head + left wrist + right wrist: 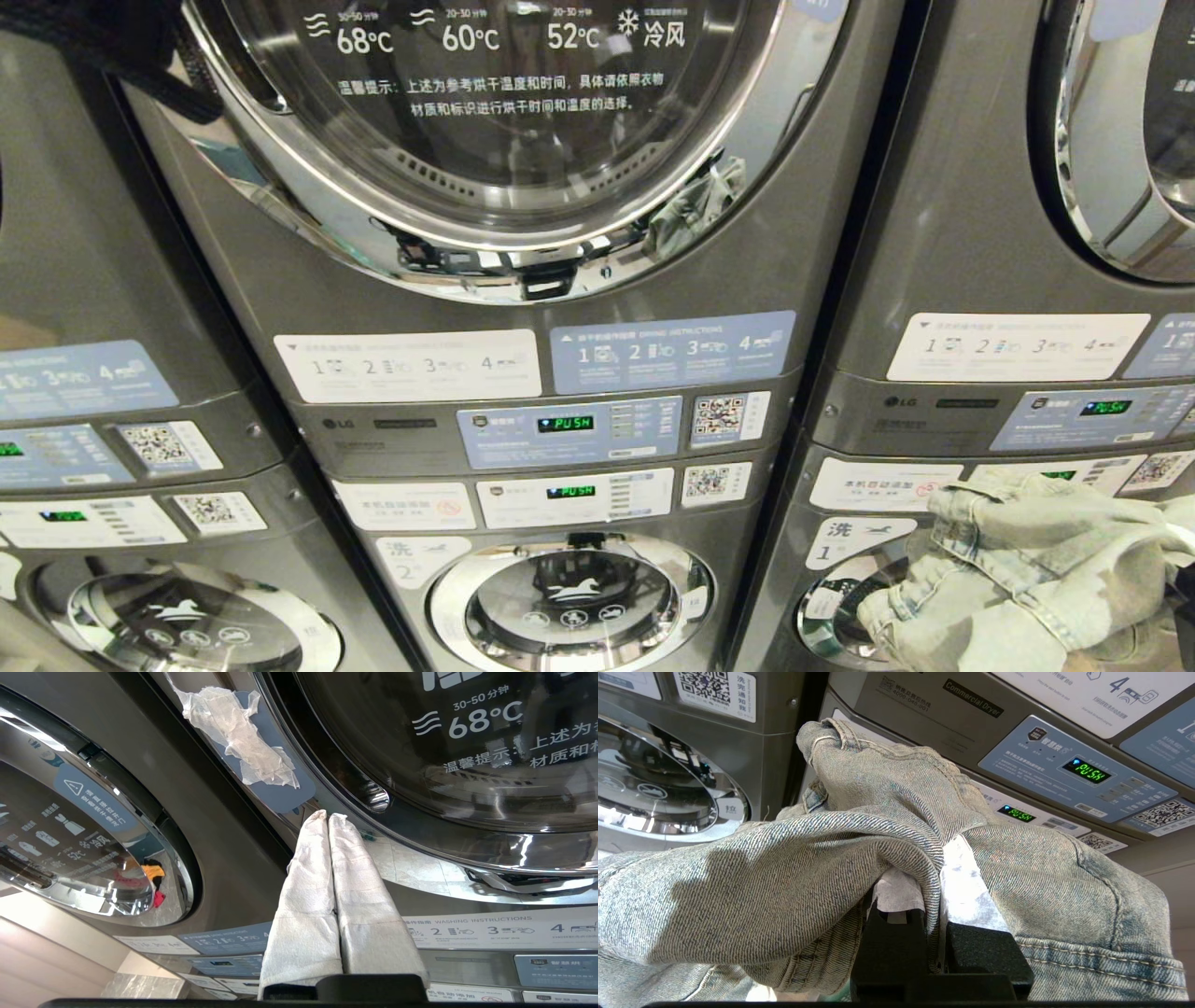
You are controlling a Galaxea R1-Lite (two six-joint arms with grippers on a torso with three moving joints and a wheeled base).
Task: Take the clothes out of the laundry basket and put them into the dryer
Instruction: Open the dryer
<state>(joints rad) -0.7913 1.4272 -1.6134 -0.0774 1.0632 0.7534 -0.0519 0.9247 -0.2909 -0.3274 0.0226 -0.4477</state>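
denim: my right tool (936,905) is pinched on a fold of the jeans (1018,569), low and to the right of the dryer door (504,121). door shut, up and to the left of the load. left tool (328,819) pressed together, empty, tips at the door's chrome rim (467,854); nearer arm to open it.

Bunch of stacked grey LG machines, washer doors (571,597) along the bottom row, green PUSH displays (566,424) glowing, QR code stickers (719,416), white and blue instruction labels (408,365), crumpled white tissue (238,735) stuck on a blue sticker
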